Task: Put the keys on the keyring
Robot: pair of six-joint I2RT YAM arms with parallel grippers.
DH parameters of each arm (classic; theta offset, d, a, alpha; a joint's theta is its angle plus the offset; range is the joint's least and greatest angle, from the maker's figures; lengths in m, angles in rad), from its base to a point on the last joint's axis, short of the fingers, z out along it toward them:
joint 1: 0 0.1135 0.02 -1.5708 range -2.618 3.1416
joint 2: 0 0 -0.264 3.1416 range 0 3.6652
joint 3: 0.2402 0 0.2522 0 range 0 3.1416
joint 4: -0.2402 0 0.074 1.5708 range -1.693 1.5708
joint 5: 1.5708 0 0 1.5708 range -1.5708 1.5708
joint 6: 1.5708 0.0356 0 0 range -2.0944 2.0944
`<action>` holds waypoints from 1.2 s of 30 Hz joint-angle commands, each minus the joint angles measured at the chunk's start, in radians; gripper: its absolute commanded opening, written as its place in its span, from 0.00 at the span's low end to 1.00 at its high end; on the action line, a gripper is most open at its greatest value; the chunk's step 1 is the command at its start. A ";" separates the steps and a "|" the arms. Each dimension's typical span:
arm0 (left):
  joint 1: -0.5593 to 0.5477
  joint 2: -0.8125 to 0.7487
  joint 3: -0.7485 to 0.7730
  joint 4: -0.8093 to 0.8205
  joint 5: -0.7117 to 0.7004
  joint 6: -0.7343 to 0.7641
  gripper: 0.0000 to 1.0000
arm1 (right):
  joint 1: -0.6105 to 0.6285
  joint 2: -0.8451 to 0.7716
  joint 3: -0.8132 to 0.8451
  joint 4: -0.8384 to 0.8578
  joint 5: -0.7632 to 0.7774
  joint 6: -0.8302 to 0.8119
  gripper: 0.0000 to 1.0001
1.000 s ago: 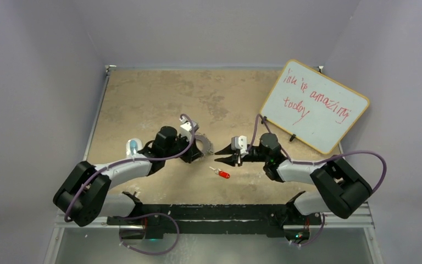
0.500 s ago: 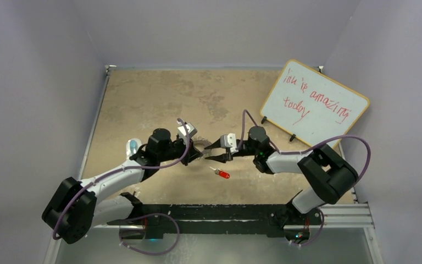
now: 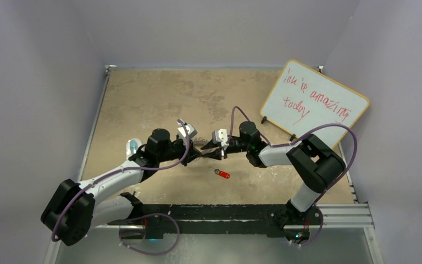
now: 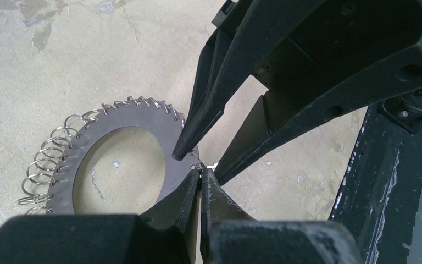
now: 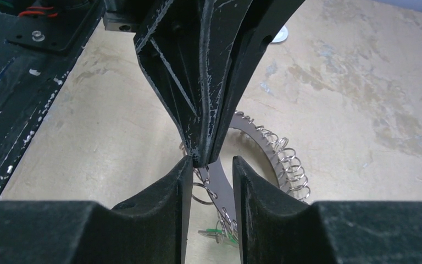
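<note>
The keyring (image 4: 143, 116), a flat silvery ring fringed with wire loops, is held up above the tan table; it also shows in the right wrist view (image 5: 251, 138) and, mostly hidden between the grippers, in the top view (image 3: 200, 144). My left gripper (image 4: 201, 171) is shut on a small loop at the ring's rim. My right gripper (image 5: 209, 163) is open, its fingers (image 4: 182, 147) straddling the left fingertips and the rim. The green-headed key (image 5: 218, 231) hangs from a loop of the ring. The red-headed key (image 3: 223, 174) lies loose on the table, just in front of both grippers.
A whiteboard (image 3: 314, 105) with red writing leans at the back right. A clear bluish plastic object (image 3: 133, 146) sits by the left arm. The black mounting rail (image 3: 225, 212) runs along the near edge. Grey walls enclose the table.
My right gripper has moved left, from beside the red key up to the ring, and now meets the left gripper's tips. The left arm shifted slightly; the red key has not moved.
</note>
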 commanded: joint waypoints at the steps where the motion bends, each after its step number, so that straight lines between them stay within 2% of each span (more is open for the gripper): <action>1: -0.005 -0.009 0.001 0.037 0.028 0.013 0.00 | 0.006 0.014 0.048 -0.055 -0.040 -0.059 0.35; 6: -0.006 -0.009 0.001 0.036 0.023 0.016 0.00 | 0.008 0.020 0.063 -0.103 -0.048 -0.094 0.34; 12: -0.006 -0.006 0.003 0.038 0.020 0.016 0.00 | 0.007 0.037 0.090 -0.126 -0.060 -0.101 0.25; 14: -0.006 -0.008 0.002 0.038 0.020 0.016 0.00 | 0.007 0.037 0.093 -0.125 -0.061 -0.094 0.18; 16: -0.006 -0.009 0.002 0.038 0.020 0.019 0.00 | 0.007 0.037 0.097 -0.124 -0.062 -0.084 0.02; 17: -0.006 -0.010 0.003 0.037 0.021 0.023 0.00 | 0.008 0.037 0.100 -0.121 -0.063 -0.073 0.00; 23: -0.006 -0.057 0.022 -0.002 -0.055 0.068 0.00 | 0.006 0.017 0.090 -0.082 -0.044 0.032 0.00; 27: -0.006 -0.136 0.016 0.019 -0.179 0.056 0.14 | 0.002 -0.013 0.079 -0.050 -0.012 0.111 0.00; 31: -0.006 -0.256 -0.053 0.119 -0.269 0.022 0.38 | -0.008 -0.046 0.075 -0.060 0.001 0.177 0.00; 33: -0.006 -0.307 -0.097 0.177 -0.291 0.003 0.46 | -0.010 -0.067 0.068 -0.061 0.005 0.189 0.00; 36: -0.006 -0.365 -0.150 0.239 -0.301 -0.022 0.48 | -0.013 -0.100 0.060 -0.079 0.009 0.187 0.00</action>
